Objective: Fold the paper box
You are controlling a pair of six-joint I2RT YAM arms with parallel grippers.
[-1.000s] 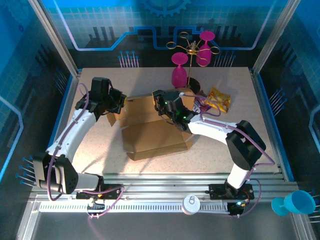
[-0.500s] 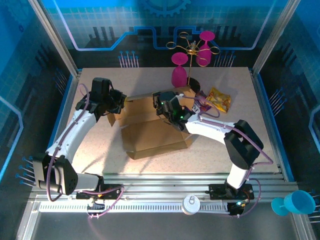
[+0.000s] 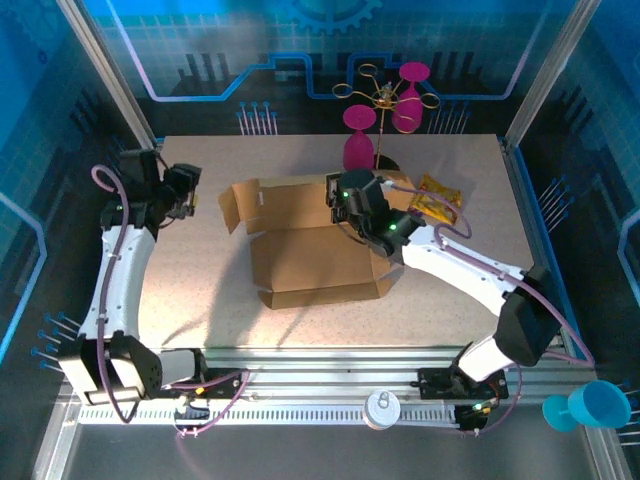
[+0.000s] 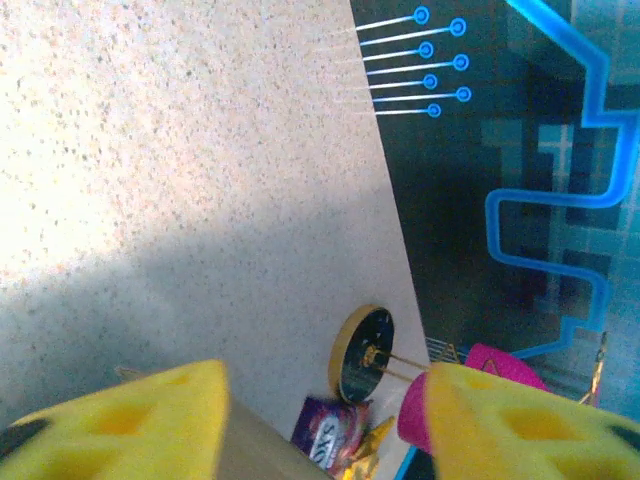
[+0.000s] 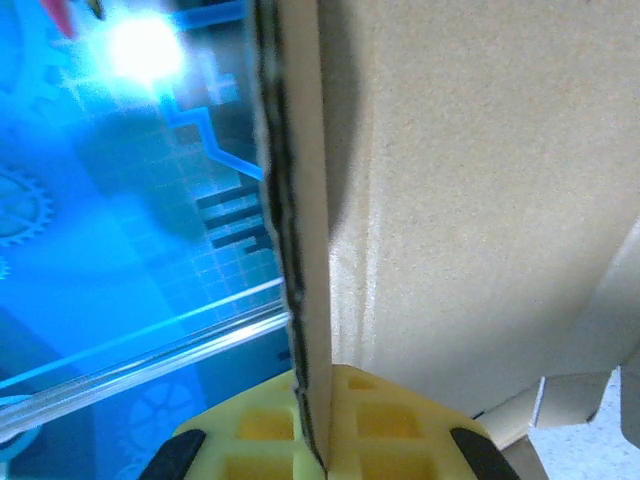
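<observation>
The paper box (image 3: 320,265) lies mid-tabletop (image 3: 200,290), partly formed: the base and front wall are creased, while the rear panel and left flap stand loose. The right pincer (image 5: 312,432) is clamped on a panel edge. The left pincer (image 4: 320,420) hovers well apart at the left, parted and empty. By this judgement, the side flaps and closure are not yet done.
</observation>
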